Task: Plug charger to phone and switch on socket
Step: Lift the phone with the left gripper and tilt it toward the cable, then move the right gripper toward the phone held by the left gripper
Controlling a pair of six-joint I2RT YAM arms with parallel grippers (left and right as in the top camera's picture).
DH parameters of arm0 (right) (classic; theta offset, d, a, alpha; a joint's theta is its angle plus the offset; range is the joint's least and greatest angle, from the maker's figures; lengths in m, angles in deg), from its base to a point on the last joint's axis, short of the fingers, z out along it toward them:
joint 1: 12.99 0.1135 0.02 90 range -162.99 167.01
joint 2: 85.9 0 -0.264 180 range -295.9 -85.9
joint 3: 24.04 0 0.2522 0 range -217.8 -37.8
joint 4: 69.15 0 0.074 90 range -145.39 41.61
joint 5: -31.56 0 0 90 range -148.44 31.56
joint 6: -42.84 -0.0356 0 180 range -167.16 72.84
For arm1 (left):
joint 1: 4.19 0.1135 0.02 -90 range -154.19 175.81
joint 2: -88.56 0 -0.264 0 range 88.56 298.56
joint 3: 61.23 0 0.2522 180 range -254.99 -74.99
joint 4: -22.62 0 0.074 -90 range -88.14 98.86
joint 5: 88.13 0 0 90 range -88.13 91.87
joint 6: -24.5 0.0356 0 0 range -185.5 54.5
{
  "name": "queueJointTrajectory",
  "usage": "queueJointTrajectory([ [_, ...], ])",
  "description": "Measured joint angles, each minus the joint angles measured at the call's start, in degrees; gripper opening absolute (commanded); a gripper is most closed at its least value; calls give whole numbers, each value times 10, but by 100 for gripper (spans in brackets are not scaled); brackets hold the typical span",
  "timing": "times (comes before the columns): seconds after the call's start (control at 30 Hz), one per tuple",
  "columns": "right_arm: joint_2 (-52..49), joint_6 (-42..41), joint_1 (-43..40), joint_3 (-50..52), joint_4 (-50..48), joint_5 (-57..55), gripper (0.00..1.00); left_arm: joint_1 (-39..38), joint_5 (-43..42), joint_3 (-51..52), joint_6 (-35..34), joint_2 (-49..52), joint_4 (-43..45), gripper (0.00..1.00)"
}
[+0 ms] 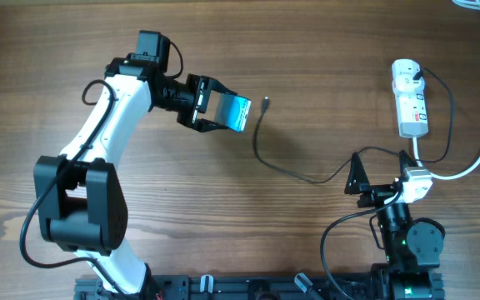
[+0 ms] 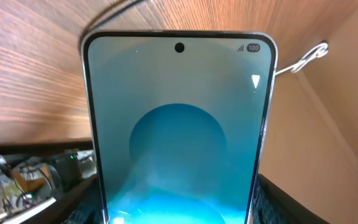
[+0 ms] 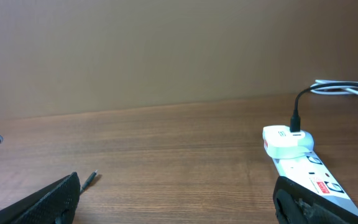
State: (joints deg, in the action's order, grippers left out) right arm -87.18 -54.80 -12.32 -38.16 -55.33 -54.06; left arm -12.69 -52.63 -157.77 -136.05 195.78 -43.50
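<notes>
Two pincers: left pincer (image 1: 221,109) pinches the phone (image 1: 238,112), upper centre of overhead frame; right pincer (image 3: 176,190) spread, lower right. Charger (image 1: 267,103) tip on desk (image 1: 323,67) near phone; socket (image 1: 409,97) upper right.

Robotics test bench: you are working at a lab-style rig, not a home. Your left arm (image 1: 111,117) and right arm (image 1: 407,237) rise from a black mounting rail (image 1: 248,287) along the edge of a wood-grain desk (image 1: 223,225). Ahead of the right gripper (image 3: 176,202), a plain brown backboard (image 3: 166,50) walls off the desk. To the gripper's right lies a white socket (image 1: 410,112).
</notes>
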Motion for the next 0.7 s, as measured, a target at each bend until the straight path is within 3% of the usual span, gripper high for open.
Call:
queueJointTrajectory([
  [0.43, 0, -7, 0, 0, -9, 1, 100, 0, -39, 0, -18, 0, 0, 4],
  [0.7, -46, -38, 0, -36, 23, 96, 100, 0, -39, 0, -18, 0, -1, 4],
])
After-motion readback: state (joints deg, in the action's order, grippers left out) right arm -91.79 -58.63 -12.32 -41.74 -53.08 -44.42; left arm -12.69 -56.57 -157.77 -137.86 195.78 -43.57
